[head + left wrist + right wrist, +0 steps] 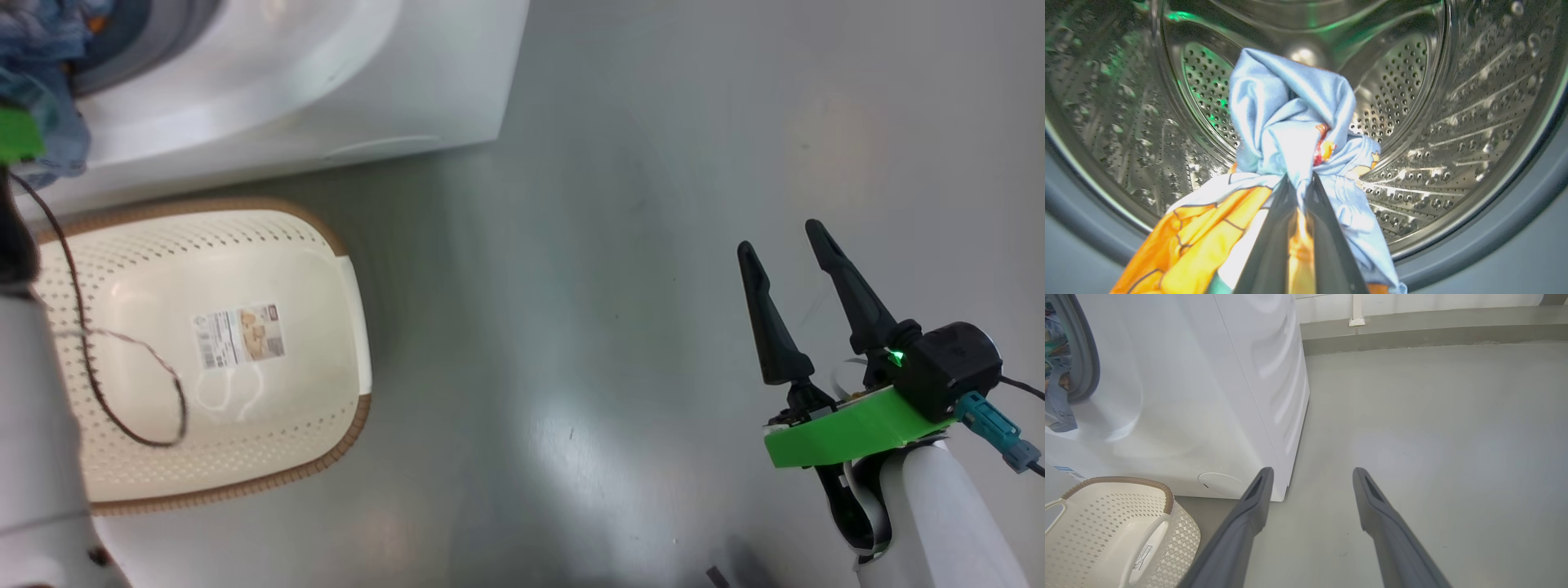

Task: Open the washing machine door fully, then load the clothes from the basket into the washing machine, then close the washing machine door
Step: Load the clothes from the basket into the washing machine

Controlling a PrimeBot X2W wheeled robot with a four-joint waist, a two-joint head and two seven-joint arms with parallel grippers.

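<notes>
Here, the left gripper [1300,179] pinches soft blue bear-printed clothes [1290,118] inside the perforated steel drum [1453,122]; its jaws are nearly closed. The right gripper [780,237] gapes wide, empty.

basket [269,457] on floor [612,286], just before washing machine [326,90], below its opening; clothes [1290,122] at mouth of drum [1474,122], partly inside, partly hanging out over front; right gripper [778,234] well right of basket, above floor
</notes>
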